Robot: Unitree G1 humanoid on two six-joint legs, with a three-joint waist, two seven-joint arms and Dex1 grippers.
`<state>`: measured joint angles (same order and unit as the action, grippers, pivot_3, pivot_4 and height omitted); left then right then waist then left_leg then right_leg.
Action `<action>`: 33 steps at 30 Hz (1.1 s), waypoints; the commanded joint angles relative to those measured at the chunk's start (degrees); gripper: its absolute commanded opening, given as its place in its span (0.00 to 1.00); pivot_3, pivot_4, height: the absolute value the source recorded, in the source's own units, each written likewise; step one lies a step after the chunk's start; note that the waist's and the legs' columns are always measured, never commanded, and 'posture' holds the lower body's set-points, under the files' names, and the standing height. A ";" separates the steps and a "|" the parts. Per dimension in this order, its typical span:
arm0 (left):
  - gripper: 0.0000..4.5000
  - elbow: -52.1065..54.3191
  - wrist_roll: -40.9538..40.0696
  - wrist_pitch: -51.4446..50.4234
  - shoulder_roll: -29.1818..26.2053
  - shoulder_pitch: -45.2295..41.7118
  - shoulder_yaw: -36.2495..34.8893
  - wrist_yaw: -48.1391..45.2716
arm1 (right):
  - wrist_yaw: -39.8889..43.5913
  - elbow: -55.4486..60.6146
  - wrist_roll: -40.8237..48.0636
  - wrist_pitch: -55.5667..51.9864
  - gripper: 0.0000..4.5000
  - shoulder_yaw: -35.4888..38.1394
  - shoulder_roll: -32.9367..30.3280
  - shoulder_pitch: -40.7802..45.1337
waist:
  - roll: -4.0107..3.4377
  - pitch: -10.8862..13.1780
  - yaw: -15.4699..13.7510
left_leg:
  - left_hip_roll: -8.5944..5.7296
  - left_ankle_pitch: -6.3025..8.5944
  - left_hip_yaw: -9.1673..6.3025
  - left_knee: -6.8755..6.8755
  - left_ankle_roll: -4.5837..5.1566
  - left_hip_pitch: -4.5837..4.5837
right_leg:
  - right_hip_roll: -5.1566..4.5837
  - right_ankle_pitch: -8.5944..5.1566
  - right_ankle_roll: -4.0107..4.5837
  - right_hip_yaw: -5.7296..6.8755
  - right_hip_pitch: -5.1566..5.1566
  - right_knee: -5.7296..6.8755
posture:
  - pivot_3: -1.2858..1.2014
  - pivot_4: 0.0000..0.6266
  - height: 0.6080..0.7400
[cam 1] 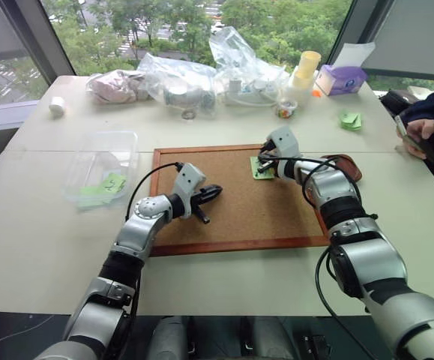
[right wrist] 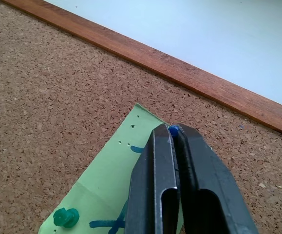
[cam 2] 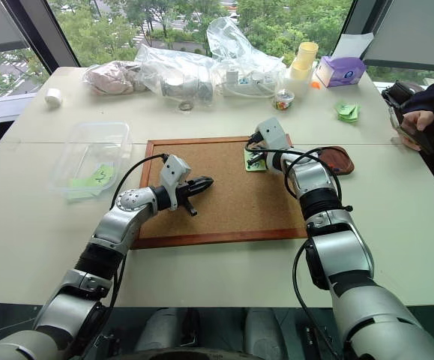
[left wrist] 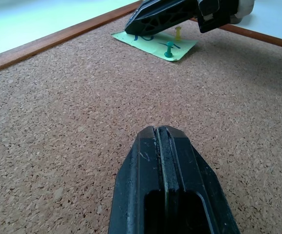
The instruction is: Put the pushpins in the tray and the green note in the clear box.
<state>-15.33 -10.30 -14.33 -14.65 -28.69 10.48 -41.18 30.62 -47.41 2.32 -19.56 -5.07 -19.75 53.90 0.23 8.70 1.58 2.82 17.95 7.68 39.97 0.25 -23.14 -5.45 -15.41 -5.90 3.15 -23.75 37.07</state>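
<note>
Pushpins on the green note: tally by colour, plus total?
Green pushpin: 1
Yellow pushpin: 1
Blue pushpin: 1, pinched in the shut right claw
Total: 3, all at the green note on the corkboard.

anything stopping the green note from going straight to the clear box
Yes. Pushpins still hold the green note to the corkboard: a green pushpin, a yellow pushpin, and a blue one the right gripper is shut on. The path to the clear box looks open.
</note>
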 commanded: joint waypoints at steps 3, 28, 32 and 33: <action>0.00 -0.51 1.90 -3.23 -1.29 2.96 1.44 -0.30 | 0.48 5.36 1.09 -1.78 0.02 1.98 -0.23 0.14 | -0.01 0.00 0.62 | 0.01 0.00 -0.01 -0.03 0.00 0.00 | 0.00 0.00 0.00 0.00 0.00 0.00 | 0.52 0.24 1.00; 0.00 -2.64 2.71 -4.53 -1.14 2.80 2.55 -2.35 | -7.69 15.49 7.73 -15.90 0.02 23.35 -15.78 -12.11 | -0.23 -0.11 0.86 | -0.03 0.01 0.01 -0.46 0.00 0.84 | -0.06 -0.01 0.01 -0.13 0.60 -0.23 | 0.52 0.24 1.00; 0.00 -2.72 2.71 -4.59 -1.17 2.66 2.26 -2.57 | -6.69 12.17 8.07 -14.08 0.02 22.84 -15.33 -11.52 | -0.24 -0.11 0.79 | -0.01 0.00 0.00 -0.48 -0.01 0.83 | -0.08 -0.01 0.01 -0.15 0.60 -0.22 | 0.52 0.24 1.00; 0.00 -2.72 2.70 -4.61 -1.18 2.66 2.17 -2.61 | -6.46 11.58 8.39 -13.76 0.02 22.83 -15.17 -11.27 | -0.24 -0.11 0.76 | 0.00 0.00 0.00 -0.49 -0.01 0.82 | -0.09 -0.01 0.01 -0.15 0.59 -0.24 | 0.52 0.24 1.00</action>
<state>-14.88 -9.20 -16.87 -15.48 -28.05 10.70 -43.32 23.67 -35.80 9.88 -34.92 17.18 -34.64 41.01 -0.01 8.59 2.34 2.82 17.95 7.68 39.46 0.24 -22.33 -5.54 -15.42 -5.88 3.00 -23.16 36.80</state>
